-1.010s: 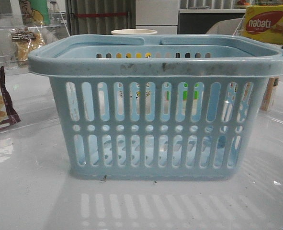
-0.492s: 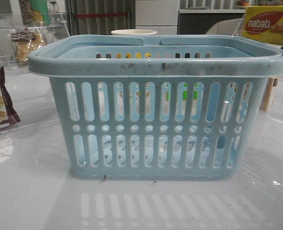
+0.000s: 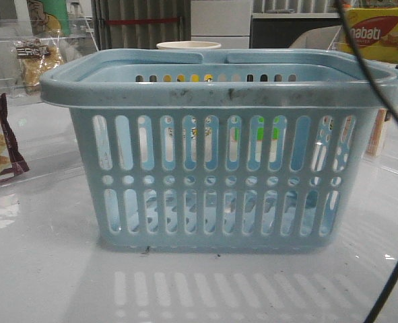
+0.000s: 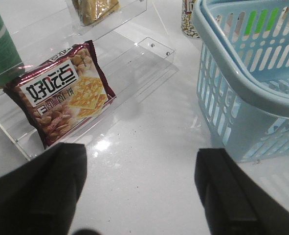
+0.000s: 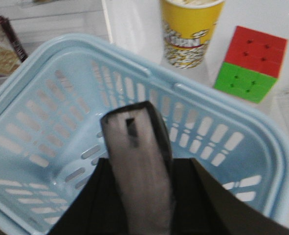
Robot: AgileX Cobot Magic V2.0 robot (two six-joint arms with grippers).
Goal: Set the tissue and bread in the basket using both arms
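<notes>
The pale-blue basket point(image 3: 225, 91) stands mid-table; it also shows in the left wrist view point(image 4: 242, 88) and the right wrist view point(image 5: 46, 78). My right gripper point(image 5: 144, 171) is shut on the tissue point(image 5: 137, 147), a dark pack with grey patches, held above the basket's open top. My left gripper point(image 4: 142, 161) is open and empty over bare table, left of the basket. The bread point(image 3: 34, 57), a clear bag with a dark label, sits on a clear shelf at the back left, and shows in the left wrist view point(image 4: 93, 9). Neither gripper shows in the front view.
A maroon-edged cracker bag point(image 4: 63, 93) leans on a clear acrylic shelf point(image 4: 149, 54) left of the basket. A green bottle point(image 4: 0, 49) stands beside it. Behind the basket are a yellow popcorn cup point(image 5: 190, 29) and a red-green cube point(image 5: 252, 63). A yellow nabati box point(image 3: 377, 33) stands back right.
A black cable has come into the front view on the right side. The basket and the shelf items have not moved.
</notes>
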